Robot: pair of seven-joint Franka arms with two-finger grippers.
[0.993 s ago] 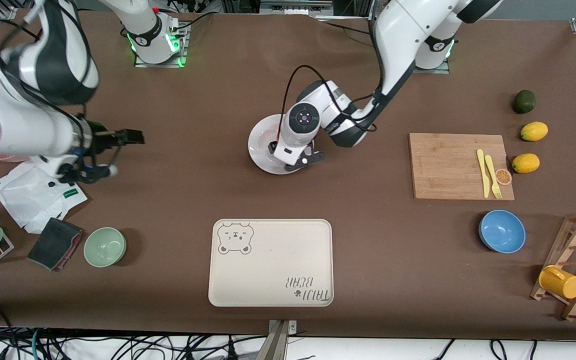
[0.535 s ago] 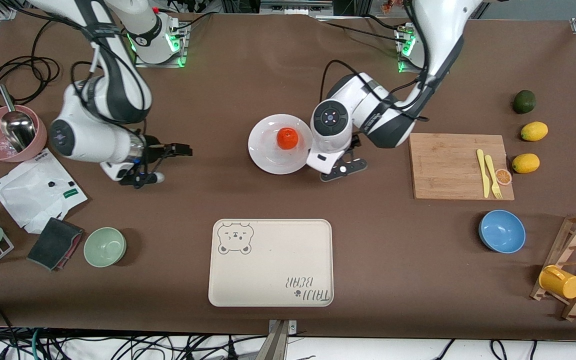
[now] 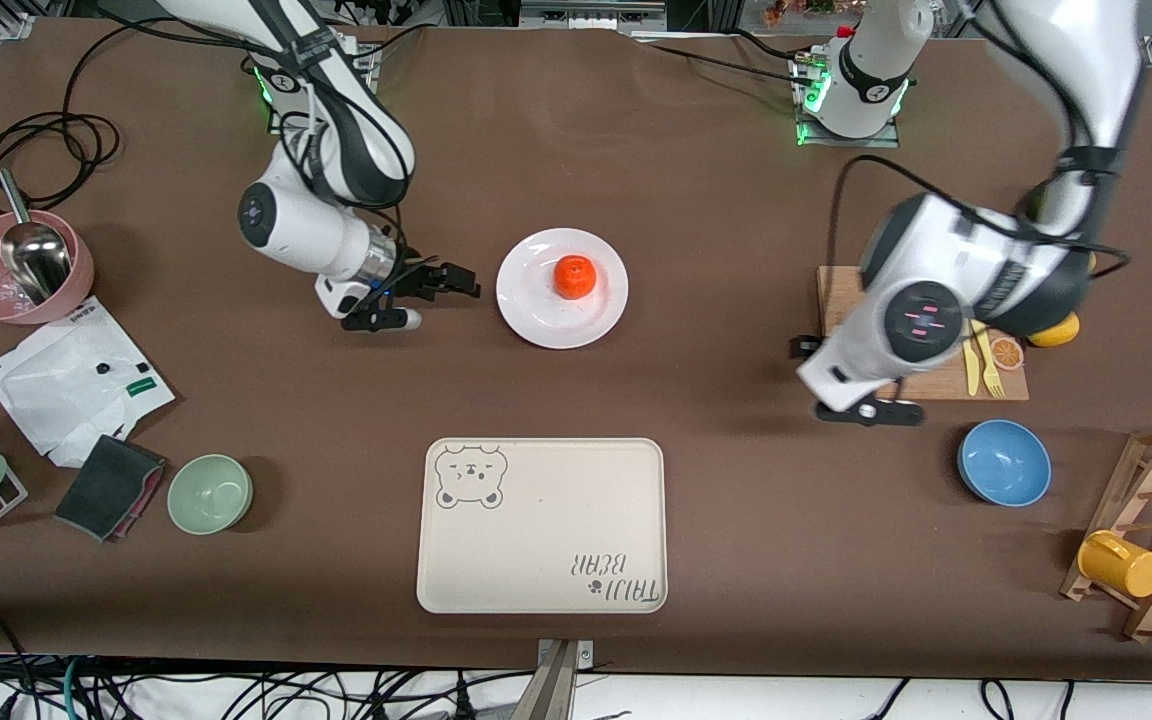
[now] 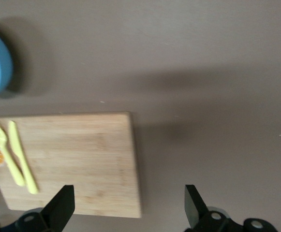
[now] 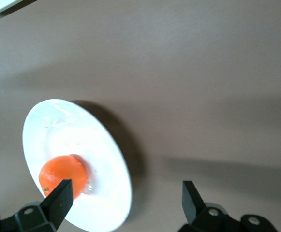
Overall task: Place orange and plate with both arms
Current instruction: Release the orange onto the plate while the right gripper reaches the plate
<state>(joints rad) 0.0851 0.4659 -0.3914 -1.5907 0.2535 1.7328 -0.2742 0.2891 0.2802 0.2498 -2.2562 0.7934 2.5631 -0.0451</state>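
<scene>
Table (image 3: pixel 696 200): brown covering.

Bear-print tray (image 3: pixel 542 525): beige, rectangular, nearer the front camera than the plate, well apart from it.

Cutting board (image 3: pixel 896 330): bamboo, toward the left arm's end of the table from the plate; it carries a yellow plastic knife (image 3: pixel 962 345), a yellow fork (image 3: pixel 984 352) and an orange slice (image 3: pixel 1007 352).

Plate (image 3: pixel 561 287): round, plain white, glossy, with a shallow rim, flat on the table. This entry serves as landmark for the rest.

Left gripper (image 4: pixel 128 205): over the table at the cutting board's edge that faces the plate, well apart from the plate. Fingers spread wide, nothing between them.

Right gripper (image 3: pixel 436 285): just beside the plate, toward the right arm's end of the table, not touching it. Fingers (image 5: pixel 58 200) parted, empty; in the right wrist view the plate and fruit lie under them.

Blue bowl (image 3: pixel 1004 462): well apart from the plate, nearer the front camera than the cutting board.

Green bowl (image 3: pixel 210 493): well apart from the plate, toward the right arm's end, nearer the front camera.

Orange (image 3: pixel 574 277): small, round, bright orange-red, dimpled on top, resting on the plate near its centre.
</scene>
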